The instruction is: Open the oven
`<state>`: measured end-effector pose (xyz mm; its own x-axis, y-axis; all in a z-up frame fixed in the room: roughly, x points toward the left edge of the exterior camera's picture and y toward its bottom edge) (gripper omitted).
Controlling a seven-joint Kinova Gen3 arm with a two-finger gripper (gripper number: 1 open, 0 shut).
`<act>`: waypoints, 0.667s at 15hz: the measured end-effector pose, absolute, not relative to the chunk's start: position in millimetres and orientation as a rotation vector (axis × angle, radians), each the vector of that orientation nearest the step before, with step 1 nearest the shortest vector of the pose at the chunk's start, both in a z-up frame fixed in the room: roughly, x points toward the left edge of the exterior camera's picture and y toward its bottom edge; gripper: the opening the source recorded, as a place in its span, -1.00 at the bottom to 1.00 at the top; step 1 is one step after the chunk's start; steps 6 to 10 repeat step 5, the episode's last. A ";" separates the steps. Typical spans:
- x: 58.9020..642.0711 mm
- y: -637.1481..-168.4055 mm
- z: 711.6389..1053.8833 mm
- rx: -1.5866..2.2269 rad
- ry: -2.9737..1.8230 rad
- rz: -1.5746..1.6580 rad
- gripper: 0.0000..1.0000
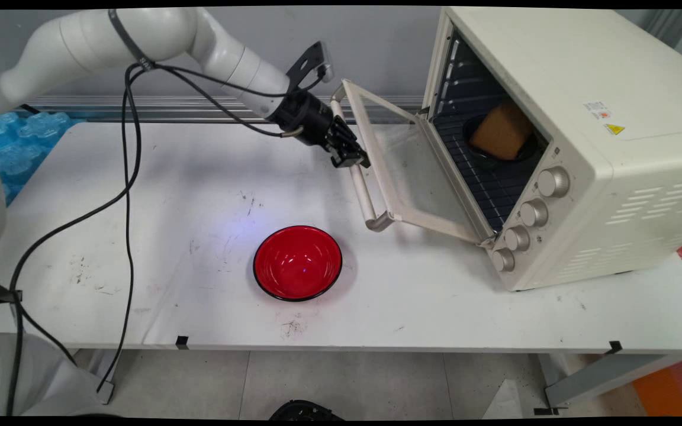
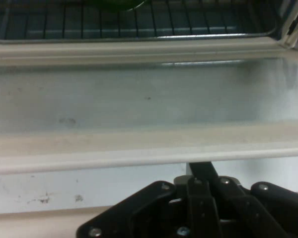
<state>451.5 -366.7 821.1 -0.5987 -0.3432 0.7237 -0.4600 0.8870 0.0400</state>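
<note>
Main view: the black gripper (image 1: 350,157) is at the bar handle (image 1: 357,177) of the cream toaster oven's (image 1: 578,136) glass door (image 1: 403,171), which hangs partly open, hinged at its lower edge and tilted out toward the arm. The gripper meets the handle near the bar's middle; whether its jaws are clenched on the bar or merely resting against it cannot be told. Inside the oven, a brown block (image 1: 502,131) sits in a dark dish (image 1: 483,151) on the wire rack (image 1: 489,183). Four knobs (image 1: 533,212) run down the oven's front panel. A red bowl (image 1: 298,262) with a black rim stands upright on the white table (image 1: 169,236), well apart from the door. Hand view: the handle (image 2: 139,156) crosses just above the gripper's linkage (image 2: 198,208), with the glass pane (image 2: 149,99) and rack (image 2: 139,20) beyond.
</note>
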 end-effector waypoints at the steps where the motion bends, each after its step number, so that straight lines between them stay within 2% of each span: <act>1: 454.7 -365.9 817.4 0.573 -2.266 0.197 -1.00; 5: 468.0 -363.8 804.8 0.574 -2.257 0.220 -1.00; 10: 468.0 -363.8 804.8 0.574 -2.257 0.220 -1.00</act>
